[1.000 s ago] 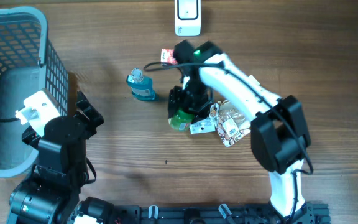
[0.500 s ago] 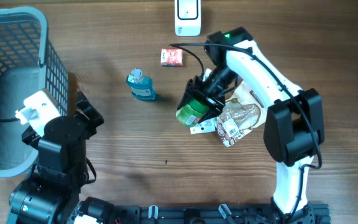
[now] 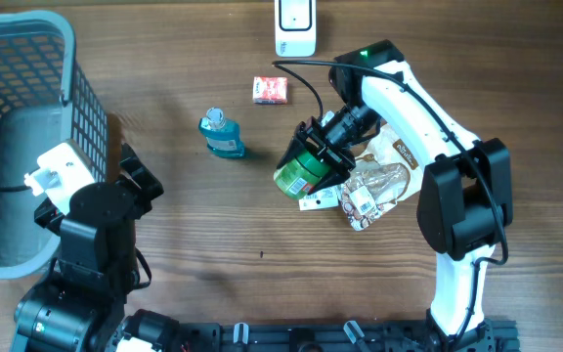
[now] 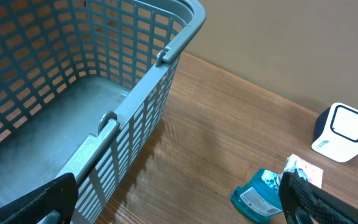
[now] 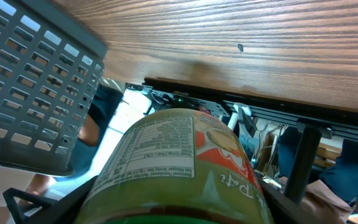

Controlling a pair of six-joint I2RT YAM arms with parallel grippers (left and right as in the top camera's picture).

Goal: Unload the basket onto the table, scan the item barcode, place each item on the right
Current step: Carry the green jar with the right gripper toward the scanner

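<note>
Clamped across its body in the right gripper point(image 3: 313, 161), directly below the white barcode scanner point(image 3: 295, 26): a green labelled canister point(image 3: 299, 174), tilted, nutrition panel toward the wrist camera. Just right of it, crinkled snack bags point(image 3: 374, 184). Nearer the scanner, a red packet point(image 3: 271, 89); below-left of the scanner, a blue bottle point(image 3: 222, 135). Far left of the scanner, a grey basket point(image 3: 27, 39) and the left gripper point(image 3: 133, 181), jaws spread wide, holding nothing.

The wooden table point(image 3: 262, 244) bears a basket point(image 3: 27, 59) ahead-left of the left gripper point(image 4: 179, 205) jaws. A blue bottle point(image 3: 223, 135) lies left of the right gripper point(image 3: 311, 166) jaws, a red packet point(image 3: 271, 89) and white scanner point(image 3: 295, 27) beyond them, and a crinkled bag point(image 3: 377, 186) just to their right.
</note>
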